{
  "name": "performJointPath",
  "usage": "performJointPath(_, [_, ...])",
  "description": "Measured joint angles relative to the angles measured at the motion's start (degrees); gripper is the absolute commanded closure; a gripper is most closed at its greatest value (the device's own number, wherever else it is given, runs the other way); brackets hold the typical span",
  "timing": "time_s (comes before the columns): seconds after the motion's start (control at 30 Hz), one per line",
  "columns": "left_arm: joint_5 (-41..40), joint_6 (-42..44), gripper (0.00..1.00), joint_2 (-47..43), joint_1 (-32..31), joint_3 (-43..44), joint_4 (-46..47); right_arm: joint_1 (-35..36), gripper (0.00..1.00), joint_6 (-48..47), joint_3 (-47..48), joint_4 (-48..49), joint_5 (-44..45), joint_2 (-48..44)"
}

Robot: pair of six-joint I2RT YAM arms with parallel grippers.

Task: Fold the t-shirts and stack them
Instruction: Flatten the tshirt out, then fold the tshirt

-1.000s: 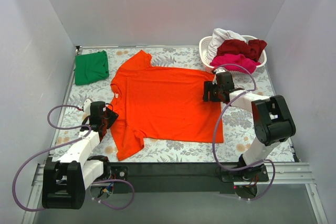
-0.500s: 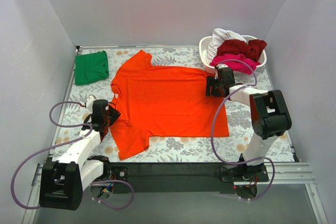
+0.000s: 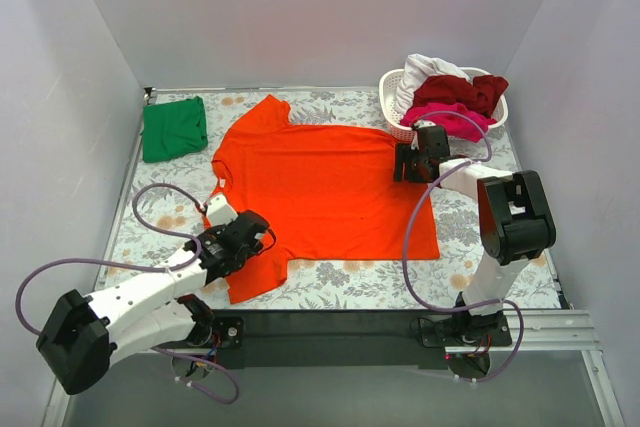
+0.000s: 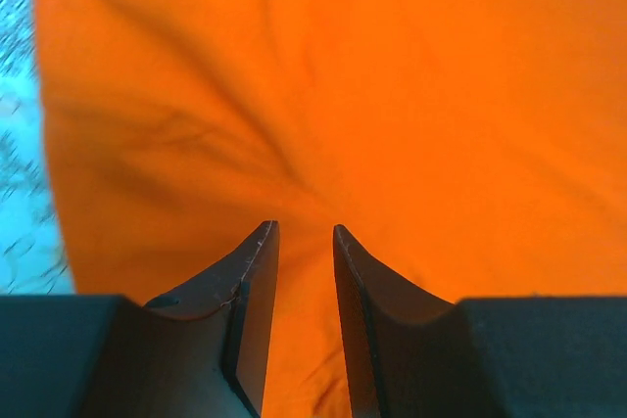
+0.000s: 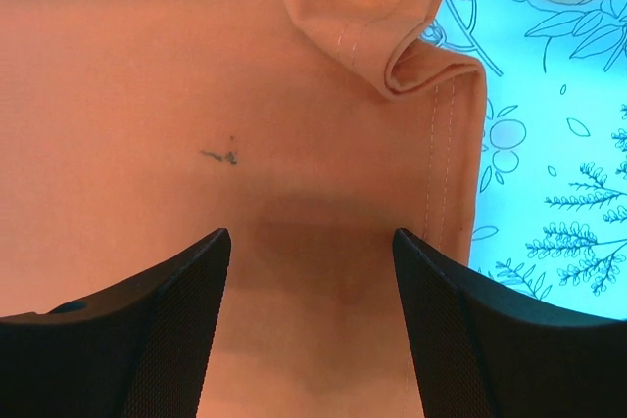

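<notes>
I'm seeing the curled hem corner (image 5: 423, 68) of the orange-red t-shirt (image 3: 320, 192) only on the right wrist camera, right fingers (image 5: 176, 320) spread above it. The left arm (image 3: 150, 292) is lying low over the surface (image 3: 470, 247), left fingers (image 4: 250, 291) part open above the flat shirt's near edge.

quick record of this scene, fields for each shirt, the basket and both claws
table: flower-patterned top
orange shirt: spread flat mid-table, not yet folded
green shirt: folded, far left corner
basket: far right corner, heaped with white shirt, dark red shirt, pink shirt
left claw: fingers nearly together over the orange shirt by its near sleeve; not gripping
right claw: open, above the orange shirt's curled hem corner nearest the basket
</notes>
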Motion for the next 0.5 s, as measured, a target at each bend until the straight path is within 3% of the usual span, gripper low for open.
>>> performJointPath(0.13, [-4.6,-8.1,0.73,0.7,-8.3,0.0,-10.0,0.0,0.39,-0.2,-1.4,-0.4,-1.0,-2.3])
performJointPath(0.3, [-7.4,-11.6,0.72,7.3,-22.6,1.8,-25.3,0.0,0.39,-0.2,-3.7,-0.4,-3.1,-6.4])
performJointPath(0.5, [-8.5,-12.8,0.71,13.7,-29.5,7.5,-39.1,0.0,0.39,-0.2,-4.3,0.8,-4.9,-7.3])
